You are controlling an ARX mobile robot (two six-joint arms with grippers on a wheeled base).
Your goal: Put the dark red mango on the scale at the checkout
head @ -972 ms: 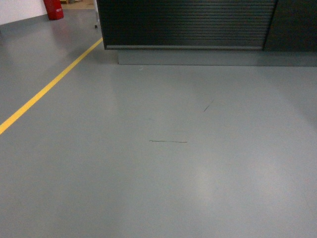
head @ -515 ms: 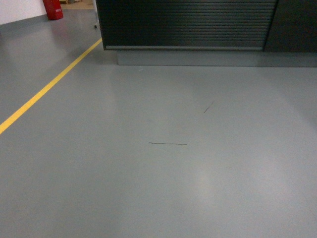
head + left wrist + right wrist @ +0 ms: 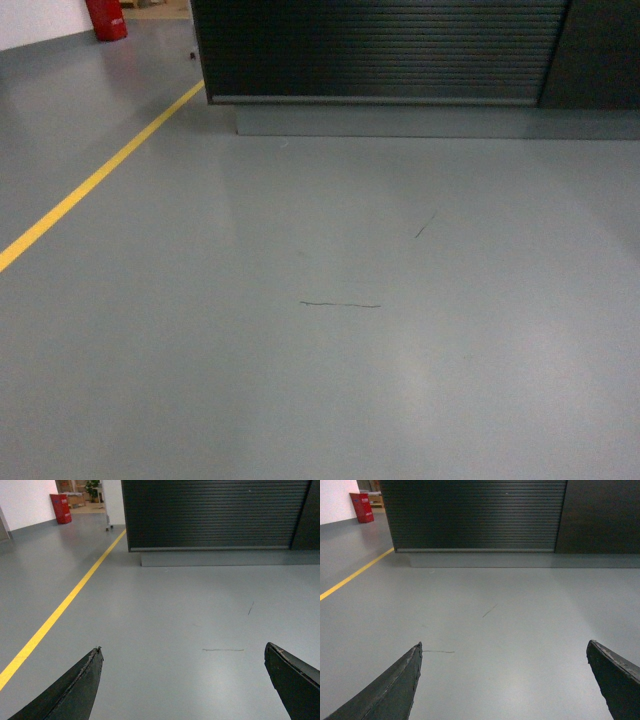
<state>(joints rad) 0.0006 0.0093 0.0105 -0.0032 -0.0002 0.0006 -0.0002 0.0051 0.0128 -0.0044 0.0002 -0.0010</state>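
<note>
Checkout ribbed black front across far floor edge, top out of frame. Left gripper spread apart, empty; right gripper likewise. Yellow line left on grey floor.

A grey floor bearing a yellow line on its left, a thin dark scuff at centre and a shorter mark beyond it, with the ribbed black checkout standing at its far edge.
</note>
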